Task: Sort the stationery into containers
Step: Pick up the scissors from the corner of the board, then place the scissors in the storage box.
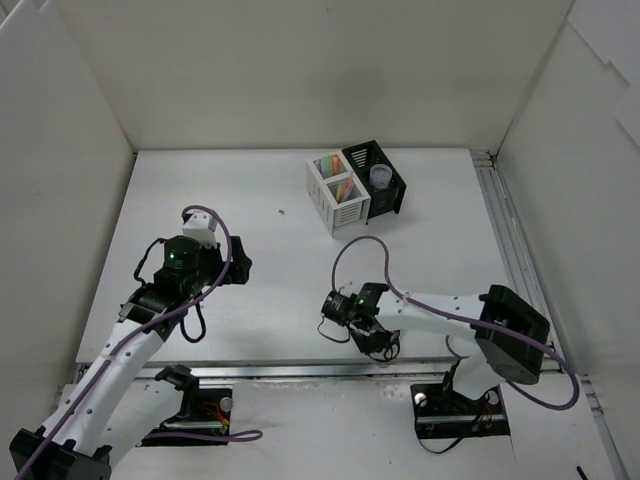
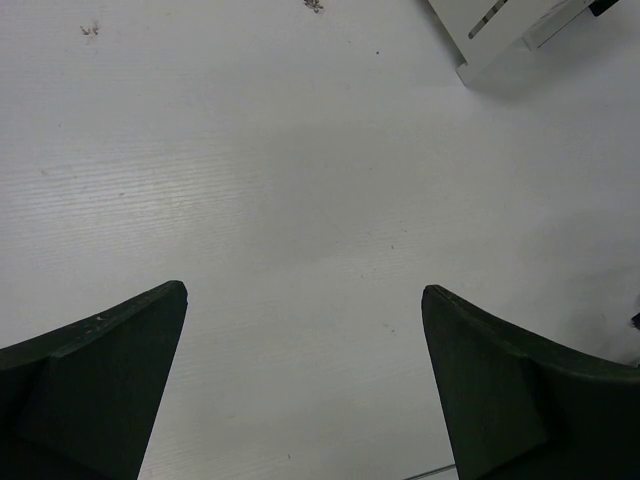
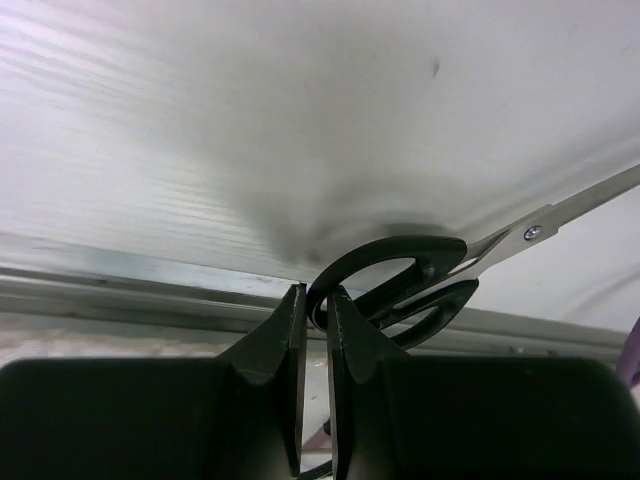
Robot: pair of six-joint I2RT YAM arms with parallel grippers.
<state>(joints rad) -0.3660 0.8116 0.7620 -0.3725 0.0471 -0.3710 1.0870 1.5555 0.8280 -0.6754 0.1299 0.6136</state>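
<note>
While the right gripper (image 3: 317, 292) sits low over the table (image 3: 200, 120), its two fingers (image 3: 265, 345) are drawn almost together. There's only a sliver of gap, and the rim of one black handle loop of the scissors (image 3: 415, 247) fills it, so that's a firm pinch on the scissors. Both handle loops lie right at the fingertips, and the silver blades run off toward the right edge of the wrist view, with the pivot screw in plain sight. A metal rail (image 3: 150, 290) crosses just behind the handles.

Seen from above, the pinched scissors are well to the near side of the white holder (image 1: 345, 212), almost straight back from it toward the arm bases.

Over to the left gripper (image 2: 304, 290): jaws spread wide, nothing between them, just bare tabletop under the dark fingers (image 2: 100, 390). It's near-left of the white holder and well apart from it, and one corner of that holder peeks into the top right of its wrist view.

Now the white holder itself: it has two compartments, and coloured markers (image 1: 328, 165) show in both. Joined to its right side is the black holder (image 1: 395, 195), and a small round jar (image 1: 380, 178) sits inside it.
</note>
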